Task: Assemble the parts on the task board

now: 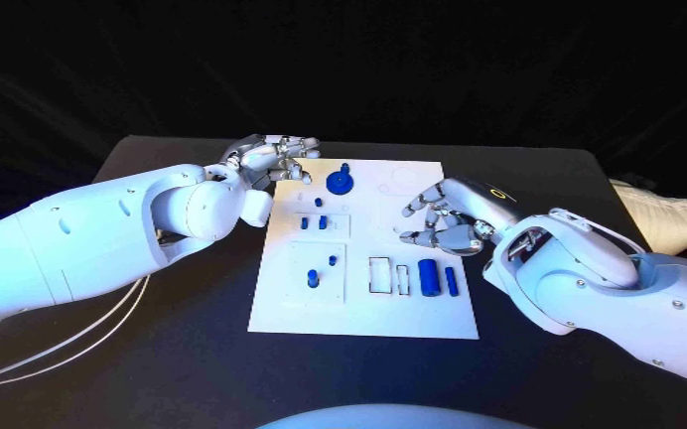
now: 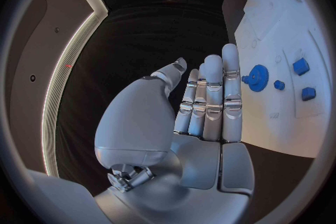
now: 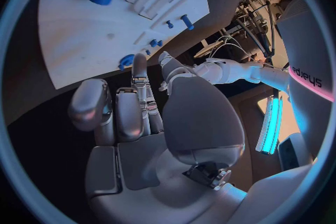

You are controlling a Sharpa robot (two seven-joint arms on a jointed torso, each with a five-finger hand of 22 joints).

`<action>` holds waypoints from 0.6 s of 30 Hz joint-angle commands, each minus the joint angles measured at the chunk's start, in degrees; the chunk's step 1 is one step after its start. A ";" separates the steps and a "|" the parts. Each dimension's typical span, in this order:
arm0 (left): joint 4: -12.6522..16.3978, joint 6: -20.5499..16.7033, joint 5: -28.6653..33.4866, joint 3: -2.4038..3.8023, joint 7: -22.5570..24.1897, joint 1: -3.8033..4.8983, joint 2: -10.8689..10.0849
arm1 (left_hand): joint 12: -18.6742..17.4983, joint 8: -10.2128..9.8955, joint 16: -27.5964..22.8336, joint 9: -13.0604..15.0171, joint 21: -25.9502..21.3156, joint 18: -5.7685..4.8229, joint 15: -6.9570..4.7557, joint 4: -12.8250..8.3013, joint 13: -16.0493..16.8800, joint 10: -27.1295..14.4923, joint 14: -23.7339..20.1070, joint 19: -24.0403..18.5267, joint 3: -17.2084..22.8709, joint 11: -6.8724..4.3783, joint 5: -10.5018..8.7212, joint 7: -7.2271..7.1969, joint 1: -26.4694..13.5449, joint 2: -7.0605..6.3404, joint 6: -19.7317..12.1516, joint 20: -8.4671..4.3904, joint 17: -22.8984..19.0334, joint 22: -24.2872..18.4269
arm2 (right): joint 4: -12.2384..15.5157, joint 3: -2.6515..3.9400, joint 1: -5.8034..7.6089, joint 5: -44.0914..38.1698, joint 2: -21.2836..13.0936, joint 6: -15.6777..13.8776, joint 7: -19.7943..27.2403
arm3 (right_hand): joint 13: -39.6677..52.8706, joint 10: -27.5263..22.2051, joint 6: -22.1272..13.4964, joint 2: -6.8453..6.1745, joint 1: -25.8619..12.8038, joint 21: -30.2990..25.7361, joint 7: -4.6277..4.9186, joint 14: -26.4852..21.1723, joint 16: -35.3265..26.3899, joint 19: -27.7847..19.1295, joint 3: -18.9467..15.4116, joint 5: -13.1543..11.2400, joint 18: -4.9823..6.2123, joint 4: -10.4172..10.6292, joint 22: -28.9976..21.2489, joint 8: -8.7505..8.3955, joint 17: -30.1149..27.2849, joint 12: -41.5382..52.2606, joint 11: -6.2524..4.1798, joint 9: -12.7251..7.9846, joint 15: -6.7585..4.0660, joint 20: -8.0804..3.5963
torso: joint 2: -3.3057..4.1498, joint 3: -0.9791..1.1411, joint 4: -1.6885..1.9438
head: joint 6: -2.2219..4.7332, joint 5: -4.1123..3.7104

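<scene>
Task board (image 1: 365, 295), white, small blue parts (image 1: 428, 275) scattered

head: high, looking down | wrists: close behind hands | shared: task board (image 1: 365, 250)

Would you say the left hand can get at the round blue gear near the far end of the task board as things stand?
Probably yes. The left hand hovers at the task board's far left corner, holding nothing, and the blue gear lies just beside it with bare board between them. The right hand is off to the other side.
</scene>
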 commanded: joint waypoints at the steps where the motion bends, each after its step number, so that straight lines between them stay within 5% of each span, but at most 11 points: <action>1: 0.48 0.75 0.20 0.01 0.36 -0.02 -0.10 | 0.20 0.36 0.22 -0.06 -0.24 1.06 -0.05 -0.01 0.08 -0.43 -0.49 0.48 -0.27 -0.02 0.35 0.01 0.14 0.38 -0.47 -0.06 -0.05 -0.05 | 0.70 -0.27 -0.50 4.85 -1.61 3.73 -6.53 | 18.56 0.18 0.58 0.07 -1.31 2.01 -0.41 3.50 2.92 0.56 -3.25 3.93 -0.93 2.07 2.72 1.42 3.72 15.97 -0.60 0.51 -0.65 -0.35 | -0.21 0.15 -0.91 | 0.29 -0.58; 4: 0.71 0.79 0.20 0.00 0.40 -0.08 -0.17 | 0.20 0.36 0.22 -0.06 -0.24 1.06 -0.05 -0.01 0.08 -0.43 -0.49 0.48 -0.27 -0.02 0.35 0.01 0.14 0.38 -0.47 -0.06 -0.05 -0.05 | 0.97 -0.61 -1.14 4.34 -2.90 5.01 -9.59 | 28.62 -1.12 0.54 1.52 -1.17 2.78 -0.67 3.61 4.66 0.44 -5.41 5.17 -0.99 3.84 3.68 2.56 6.07 23.81 -0.52 1.06 -0.60 -0.42 | -0.33 0.22 -1.20 | 0.25 -0.87; 9: 0.84 0.97 0.20 -0.01 0.31 -0.20 -0.19 | 0.20 0.36 0.22 -0.06 -0.24 1.06 -0.05 -0.01 0.08 -0.43 -0.49 0.48 -0.27 -0.02 0.35 0.01 0.14 0.38 -0.47 -0.06 -0.05 -0.05 | 0.69 -1.08 -1.82 4.25 -3.51 7.64 -12.81 | 32.82 -2.24 0.02 2.48 -1.15 3.21 -0.72 3.57 5.25 0.25 -7.93 5.39 -0.99 5.83 4.19 3.43 6.83 26.22 -0.22 1.56 -0.55 -0.33 | -0.46 0.11 -1.30 | 0.15 -1.38; 18: 0.65 1.32 0.20 -0.02 0.03 -0.32 -0.30 | 0.20 0.36 0.22 -0.06 -0.24 1.06 -0.05 -0.01 0.08 -0.43 -0.49 0.48 -0.27 -0.02 0.35 0.01 0.14 0.38 -0.47 -0.06 -0.05 -0.05 | 0.06 -1.43 -2.90 3.59 -1.88 9.86 -14.15 | 36.24 -2.18 -0.14 2.95 -1.19 3.45 -0.81 3.58 5.59 0.09 -10.23 6.09 -1.00 7.78 4.48 4.31 7.28 28.02 -0.27 2.04 -0.52 -0.31 | -0.37 0.10 -1.26 | 0.23 -1.49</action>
